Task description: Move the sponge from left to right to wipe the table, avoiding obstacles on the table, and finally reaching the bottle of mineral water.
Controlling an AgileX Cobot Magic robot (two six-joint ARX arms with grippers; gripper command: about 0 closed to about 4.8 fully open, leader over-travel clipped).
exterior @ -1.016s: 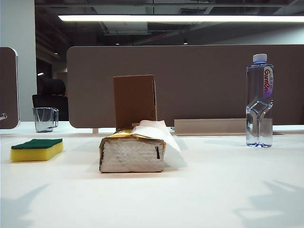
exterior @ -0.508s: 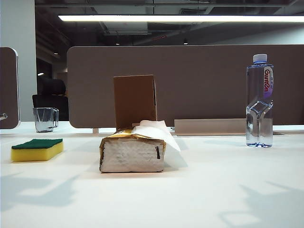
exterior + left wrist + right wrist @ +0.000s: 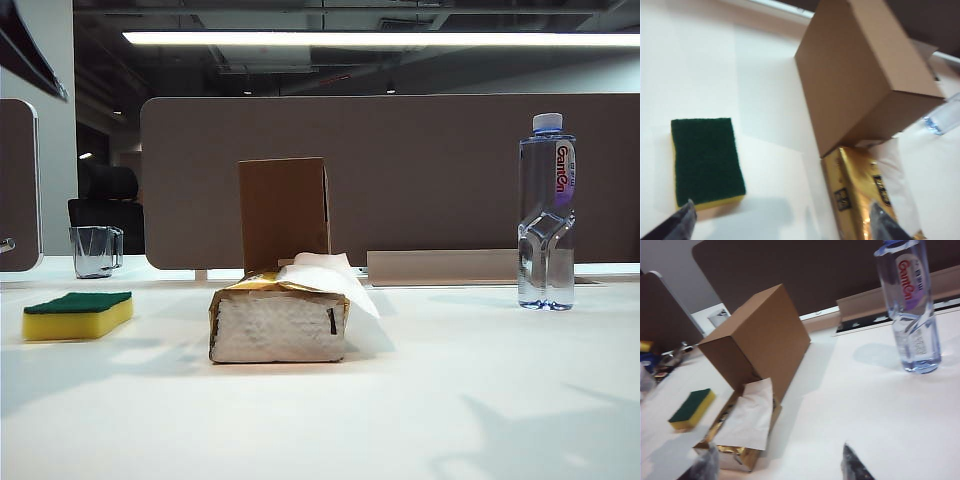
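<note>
White table (image 3: 420, 400) — sponge (image 3: 706, 161) beyond wide-spread left fingers (image 3: 682, 225), right fingers (image 3: 855, 467) wide too.

Only the blurred fingertips of the left tool (image 3: 780, 226) and right tool (image 3: 780, 467) show at their pictures' edges, the tissue pack (image 3: 865, 195) is cropped, and the bottle's (image 3: 910, 305) cap is cut off.

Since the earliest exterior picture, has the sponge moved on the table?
No. In the exterior view the sponge lies flat at the table's left, the same gap from the tissue pack as before. Shadows have shifted.
</note>
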